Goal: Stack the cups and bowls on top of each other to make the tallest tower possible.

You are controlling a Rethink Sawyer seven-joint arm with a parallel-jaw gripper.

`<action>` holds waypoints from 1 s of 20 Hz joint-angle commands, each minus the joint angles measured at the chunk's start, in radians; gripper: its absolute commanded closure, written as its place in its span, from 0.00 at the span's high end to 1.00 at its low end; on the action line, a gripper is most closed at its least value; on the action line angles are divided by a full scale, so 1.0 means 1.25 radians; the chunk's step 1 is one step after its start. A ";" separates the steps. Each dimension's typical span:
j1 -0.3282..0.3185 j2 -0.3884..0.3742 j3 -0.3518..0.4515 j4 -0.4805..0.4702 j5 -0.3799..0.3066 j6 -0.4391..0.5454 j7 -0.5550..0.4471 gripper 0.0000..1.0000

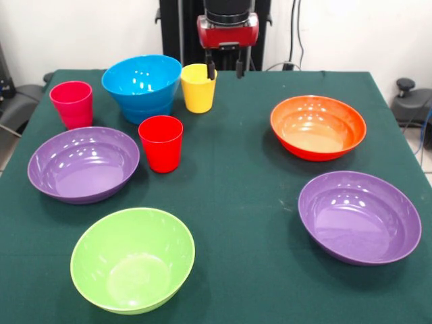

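We are seeing our gripper [225, 69] hanging open and empty beside the yellow cup [198, 88]. The blue bowls [142, 86] are sitting nested, everything else lying unstacked.

1. Just one view: front cam sits across the bench [243, 175], facing the robot and looking down at an angle.
2. Close enough that the bench fills most of it.

Two purple bowls [83, 164], orange bowl [318, 127], lime bowl [132, 260], blue bowl [142, 82], yellow cup [198, 88], dark green cloth [243, 196]
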 commanded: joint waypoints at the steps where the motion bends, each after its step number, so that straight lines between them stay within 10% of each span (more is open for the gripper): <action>1: 0.055 0.038 -0.007 -0.034 0.044 -0.067 0.165 1.00; 20: 0.189 0.092 -0.068 -0.064 0.142 -0.103 0.236 1.00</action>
